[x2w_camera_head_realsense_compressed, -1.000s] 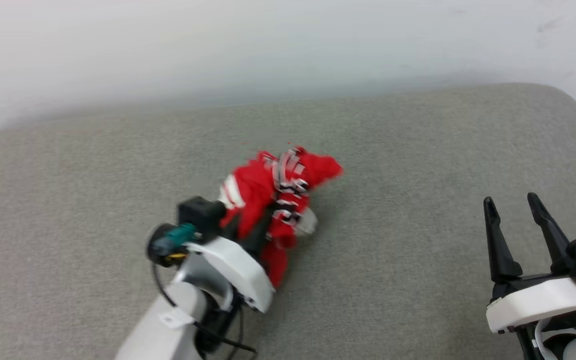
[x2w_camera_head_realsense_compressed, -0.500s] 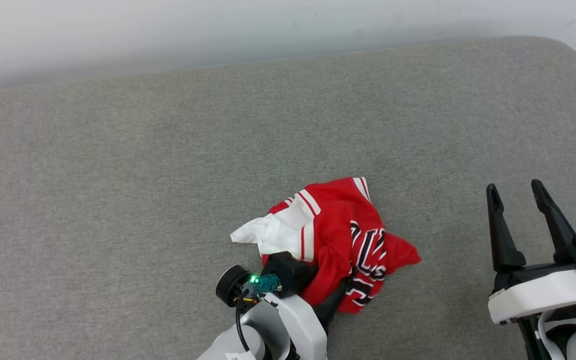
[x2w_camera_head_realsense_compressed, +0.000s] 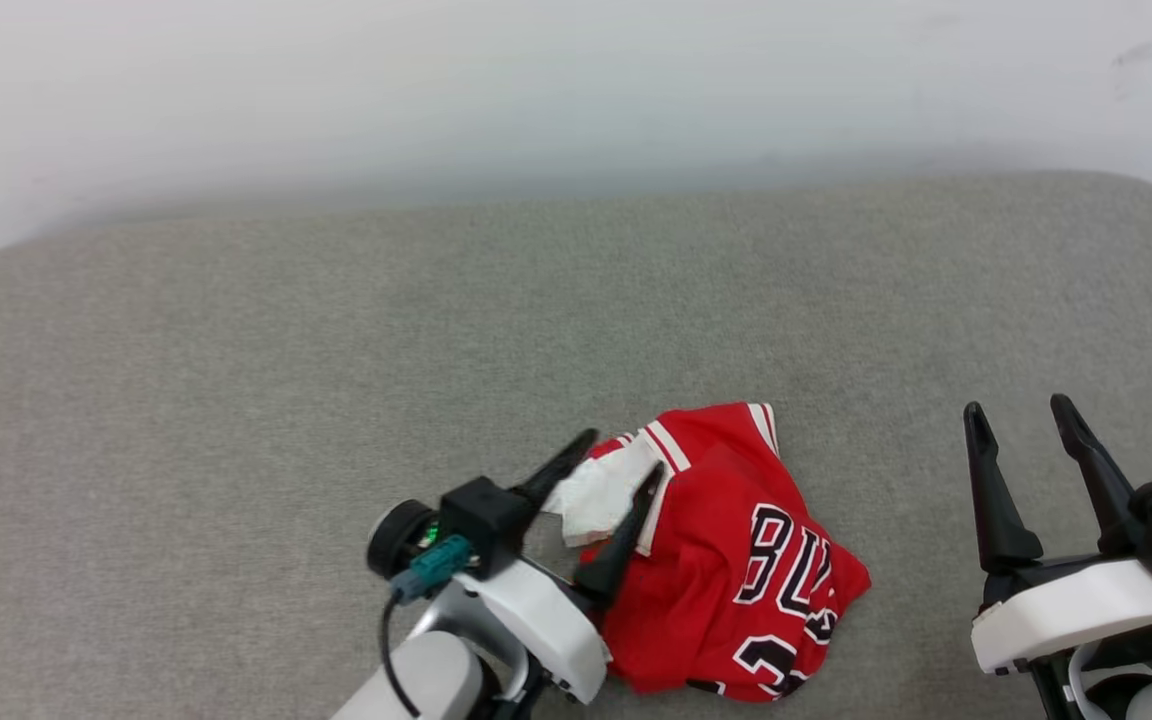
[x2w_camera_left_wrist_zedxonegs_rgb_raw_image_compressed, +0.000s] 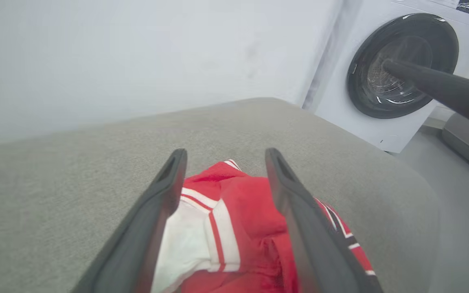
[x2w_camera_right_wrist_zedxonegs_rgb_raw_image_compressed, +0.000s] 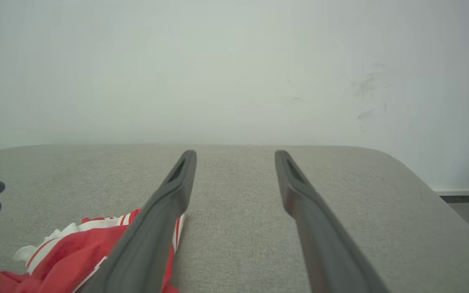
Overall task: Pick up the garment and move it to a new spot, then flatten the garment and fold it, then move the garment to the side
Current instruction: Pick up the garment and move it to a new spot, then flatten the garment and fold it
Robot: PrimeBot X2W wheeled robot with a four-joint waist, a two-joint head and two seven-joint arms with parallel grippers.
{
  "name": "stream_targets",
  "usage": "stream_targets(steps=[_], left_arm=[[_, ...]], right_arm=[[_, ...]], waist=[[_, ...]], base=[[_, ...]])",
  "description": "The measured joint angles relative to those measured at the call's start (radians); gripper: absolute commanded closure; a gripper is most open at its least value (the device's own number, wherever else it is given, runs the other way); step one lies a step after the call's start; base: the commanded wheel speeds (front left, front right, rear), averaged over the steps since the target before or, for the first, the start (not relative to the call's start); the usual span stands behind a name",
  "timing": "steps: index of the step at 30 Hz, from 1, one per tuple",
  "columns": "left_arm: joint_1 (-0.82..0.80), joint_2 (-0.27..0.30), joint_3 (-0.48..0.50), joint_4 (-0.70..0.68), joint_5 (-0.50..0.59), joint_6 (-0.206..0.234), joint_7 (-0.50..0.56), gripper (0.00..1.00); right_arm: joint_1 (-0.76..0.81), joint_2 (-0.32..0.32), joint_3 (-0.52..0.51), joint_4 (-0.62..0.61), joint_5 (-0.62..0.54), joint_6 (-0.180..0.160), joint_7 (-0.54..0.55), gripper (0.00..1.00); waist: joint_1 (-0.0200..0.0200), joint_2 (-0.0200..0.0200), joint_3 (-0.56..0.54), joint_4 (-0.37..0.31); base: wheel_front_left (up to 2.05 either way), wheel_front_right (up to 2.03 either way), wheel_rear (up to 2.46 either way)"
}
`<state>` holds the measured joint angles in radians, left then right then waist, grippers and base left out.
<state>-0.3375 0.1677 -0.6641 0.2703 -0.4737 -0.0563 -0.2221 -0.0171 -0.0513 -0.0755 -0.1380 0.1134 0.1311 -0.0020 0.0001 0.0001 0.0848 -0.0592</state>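
Note:
The garment (x2w_camera_head_realsense_compressed: 736, 570) is a red jersey with a white sleeve and black-and-white lettering. It lies crumpled on the grey cushioned surface (x2w_camera_head_realsense_compressed: 336, 330), near its front edge. My left gripper (x2w_camera_head_realsense_compressed: 624, 455) stands open at the garment's left edge, its fingers straddling the white sleeve without pinching it. In the left wrist view the garment (x2w_camera_left_wrist_zedxonegs_rgb_raw_image_compressed: 242, 211) lies below and between the spread fingers of the left gripper (x2w_camera_left_wrist_zedxonegs_rgb_raw_image_compressed: 225, 154). My right gripper (x2w_camera_head_realsense_compressed: 1018, 408) hangs open and empty to the right of the garment, apart from it. The right wrist view has the garment (x2w_camera_right_wrist_zedxonegs_rgb_raw_image_compressed: 67, 256) at lower left, beside the right gripper (x2w_camera_right_wrist_zedxonegs_rgb_raw_image_compressed: 235, 154).
A pale wall (x2w_camera_head_realsense_compressed: 576, 90) runs behind the cushioned surface. A white washing machine (x2w_camera_left_wrist_zedxonegs_rgb_raw_image_compressed: 401, 65) with a dark round door stands off the surface's right end, above grey floor (x2w_camera_left_wrist_zedxonegs_rgb_raw_image_compressed: 462, 195). The surface's corners are rounded.
My left gripper has opened and let go of the garment, which was bunched in its grip a second ago and now lies loose. The head camera shifted meanwhile. The right gripper kept its pose.

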Motion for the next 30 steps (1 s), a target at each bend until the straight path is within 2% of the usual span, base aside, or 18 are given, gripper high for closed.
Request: stream_targets(steps=[8,15,22,30], left_arm=[[0.058,0.046,0.136,-0.051,-0.024,0.103,-0.029,0.00],[0.133,0.106,0.263,-0.081,-0.031,0.171,-0.038,0.00],[0.208,0.147,0.328,-0.124,-0.014,0.193,-0.038,0.00],[0.233,0.156,0.327,-0.150,-0.002,0.198,-0.040,0.00]], right_arm=[[0.033,0.000,-0.001,-0.017,-0.002,0.000,0.021,0.00],[0.068,0.000,0.004,-0.018,0.003,0.000,0.037,0.00],[0.101,0.000,0.000,-0.026,0.005,0.000,0.048,0.00],[0.113,0.000,-0.003,-0.043,0.002,0.000,0.066,0.00]], waist=[[-0.0001,0.0000,-0.054,0.050],[-0.0001,0.0000,-0.089,0.068],[-0.0001,0.0000,-0.104,0.081],[-0.0001,0.0000,-0.102,0.084]], base=[[0.00,0.00,0.00],[0.00,0.00,0.00],[0.00,0.00,0.00],[0.00,0.00,0.00]])
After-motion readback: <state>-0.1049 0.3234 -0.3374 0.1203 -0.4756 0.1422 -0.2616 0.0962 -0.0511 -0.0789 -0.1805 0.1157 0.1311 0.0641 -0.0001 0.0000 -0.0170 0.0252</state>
